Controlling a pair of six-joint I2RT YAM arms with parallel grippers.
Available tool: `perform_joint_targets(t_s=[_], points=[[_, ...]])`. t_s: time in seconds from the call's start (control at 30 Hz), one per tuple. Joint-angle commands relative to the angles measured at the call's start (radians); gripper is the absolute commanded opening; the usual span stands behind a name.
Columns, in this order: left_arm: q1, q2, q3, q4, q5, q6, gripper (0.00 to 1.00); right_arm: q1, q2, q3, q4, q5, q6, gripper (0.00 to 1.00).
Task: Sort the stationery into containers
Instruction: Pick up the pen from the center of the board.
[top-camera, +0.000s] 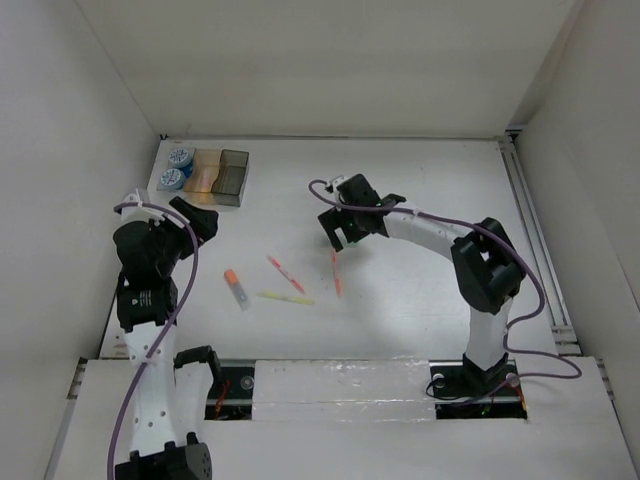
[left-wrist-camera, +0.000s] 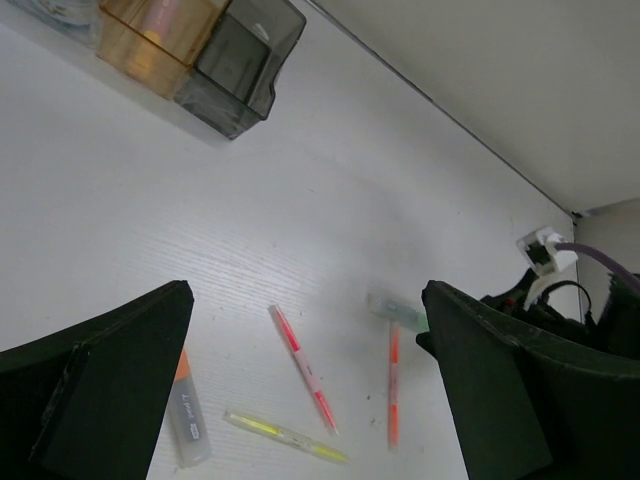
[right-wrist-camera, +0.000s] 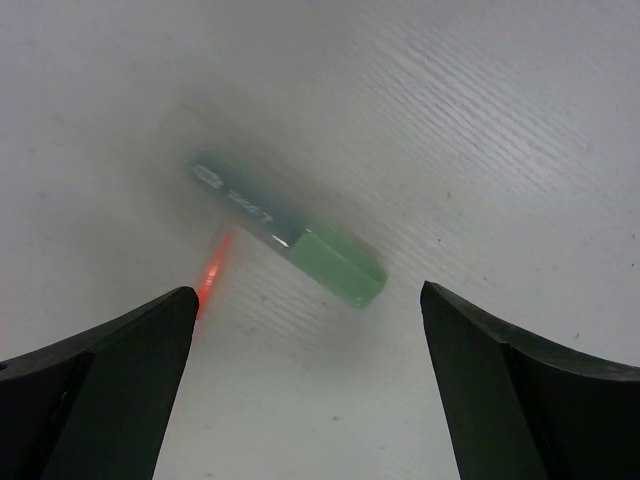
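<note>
The right gripper (right-wrist-camera: 308, 298) is held with its jaws spread wide and nothing is gripped between them. The green-capped marker (right-wrist-camera: 288, 222) is seen lying on the table just beyond the gap, between the two fingers. Its long axis is set on a diagonal across the right wrist view, grey barrel to the upper left and green cap to the lower right. It is therefore neither square to the closing line nor along it, and a turn of the wrist is probably called for before a descent. The tip of an orange-red pen (right-wrist-camera: 212, 268) is found just beside the barrel, near the left-hand finger, and could be caught along with it. The left gripper (left-wrist-camera: 305, 295) is likewise held wide open and empty, nearer the containers (top-camera: 236, 176) than the marker, so the right arm is judged the nearer one. In the overhead view the marker is almost wholly hidden under the right gripper. In the right wrist view it is blurred, and whether pen tip and barrel touch cannot be settled.
</note>
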Motion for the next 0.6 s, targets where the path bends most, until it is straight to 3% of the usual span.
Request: perform_joint_targets(t_s=[0.0,0.23,0.57], points=[[-0.003,-0.001,-0.004,0.055,0.071,0.025,1.00,-0.068,0.014,0.031,-0.056,-0.086,-0.065,0.99],[-0.003,0.017,-0.004,0.065,0.100,0.025,1.00,-0.100,-0.018,-0.024,-0.018,-0.096,-0.085,0.99],[-0.003,0.017,-0.013,0.065,0.109,0.034,1.00,-0.075,0.088,-0.002,-0.029,0.000,-0.146,0.96]])
